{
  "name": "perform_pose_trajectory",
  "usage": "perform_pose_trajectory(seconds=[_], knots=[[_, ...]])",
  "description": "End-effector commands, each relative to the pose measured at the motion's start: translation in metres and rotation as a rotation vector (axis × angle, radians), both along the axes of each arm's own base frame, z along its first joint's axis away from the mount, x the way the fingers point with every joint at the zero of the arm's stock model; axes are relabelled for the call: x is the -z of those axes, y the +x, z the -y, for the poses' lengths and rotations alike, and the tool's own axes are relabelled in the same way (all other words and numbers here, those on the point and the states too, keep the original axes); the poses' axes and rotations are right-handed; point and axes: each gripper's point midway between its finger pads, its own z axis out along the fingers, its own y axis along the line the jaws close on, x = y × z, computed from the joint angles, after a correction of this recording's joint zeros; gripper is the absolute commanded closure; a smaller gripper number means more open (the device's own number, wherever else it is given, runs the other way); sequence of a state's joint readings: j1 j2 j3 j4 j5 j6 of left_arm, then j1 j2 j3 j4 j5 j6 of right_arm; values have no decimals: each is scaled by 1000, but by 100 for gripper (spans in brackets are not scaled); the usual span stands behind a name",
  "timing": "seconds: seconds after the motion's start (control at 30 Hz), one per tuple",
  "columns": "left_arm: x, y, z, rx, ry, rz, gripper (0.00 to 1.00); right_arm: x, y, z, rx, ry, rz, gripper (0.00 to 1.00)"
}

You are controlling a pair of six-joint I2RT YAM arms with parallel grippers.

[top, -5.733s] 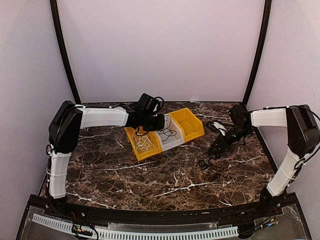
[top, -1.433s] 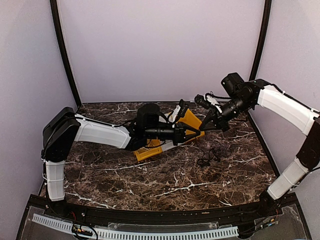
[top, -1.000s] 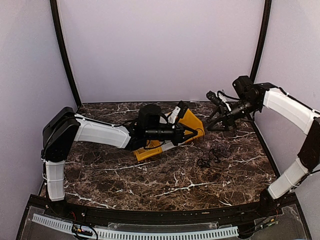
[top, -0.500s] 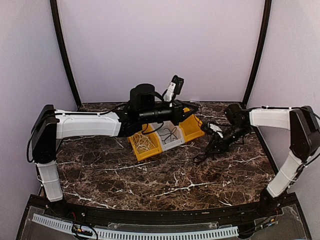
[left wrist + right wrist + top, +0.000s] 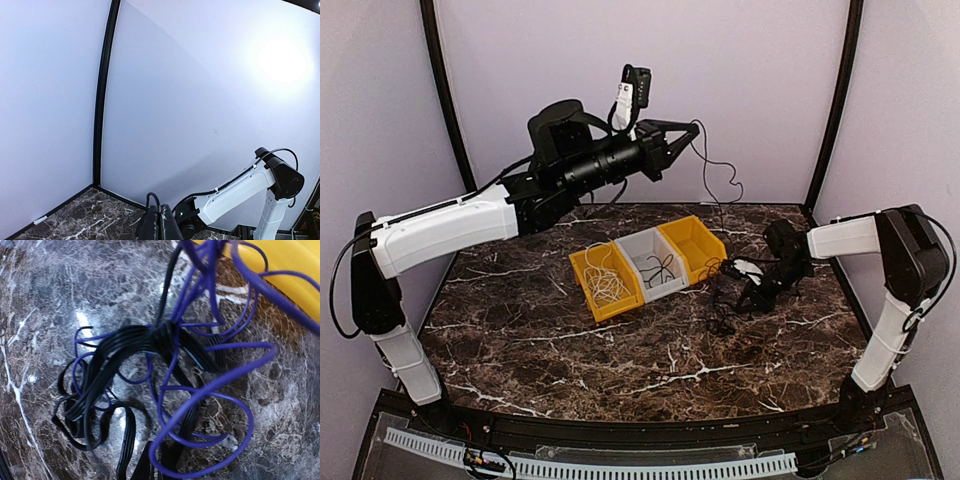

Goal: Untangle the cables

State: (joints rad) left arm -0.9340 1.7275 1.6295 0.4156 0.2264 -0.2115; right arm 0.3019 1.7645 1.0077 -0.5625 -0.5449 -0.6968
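My left gripper [image 5: 692, 126] is raised high above the bins and shut on a thin dark cable [image 5: 708, 168]. That cable hangs from its tips down to a tangle [image 5: 725, 312] on the marble. In the left wrist view the closed fingers [image 5: 161, 224] have a small cable loop [image 5: 152, 201] standing above them. My right gripper [image 5: 740, 297] sits low at the tangle. In the right wrist view a bundled black cable [image 5: 125, 342] is crossed by loops of thin blue-purple cable [image 5: 215, 385]. My right gripper [image 5: 159, 467] is shut at the tangle's near edge, with black strands running out from it.
Three bins stand in a row behind the tangle. A yellow bin [image 5: 588, 292] holds a white cable [image 5: 608, 285], a grey bin [image 5: 642, 275] holds a black cable [image 5: 662, 266], and a second yellow bin [image 5: 698, 243] is beside the tangle. Black frame posts [image 5: 830, 110] flank the back wall.
The left arm rose from bin height to well above the table, drawing the thin cable up. The right gripper moved slightly lower at the tangle and shut.
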Motion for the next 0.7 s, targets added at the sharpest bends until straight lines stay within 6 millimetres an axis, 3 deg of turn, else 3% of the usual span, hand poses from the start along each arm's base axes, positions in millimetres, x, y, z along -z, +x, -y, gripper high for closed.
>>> perform_pose_trajectory(seconds=[0.0, 0.03, 0.07, 0.1, 0.2, 0.3, 0.6, 0.67], knots=[[-66, -10, -21, -53, -22, 119, 100, 9, 13, 11, 67, -53, 4, 97], [-83, -12, -25, -57, -42, 142, 100, 8, 13, 12, 67, -52, 3, 97], [-77, -9, -20, -55, -15, 127, 100, 6, 13, 12, 67, -51, 6, 97], [-89, -11, -22, -53, -28, 140, 100, 4, 13, 12, 69, -49, 13, 97], [-93, -8, -23, -70, -14, 139, 100, -6, 16, 15, 79, -44, 42, 97], [-110, -8, -34, -126, -21, 179, 100, -11, 18, 20, 91, -35, 56, 97], [-126, 13, -65, -348, -6, 212, 100, -6, 21, 26, 112, -38, 40, 96], [-141, 13, -77, -368, -72, 188, 100, -4, 21, 27, 113, -43, 36, 96]])
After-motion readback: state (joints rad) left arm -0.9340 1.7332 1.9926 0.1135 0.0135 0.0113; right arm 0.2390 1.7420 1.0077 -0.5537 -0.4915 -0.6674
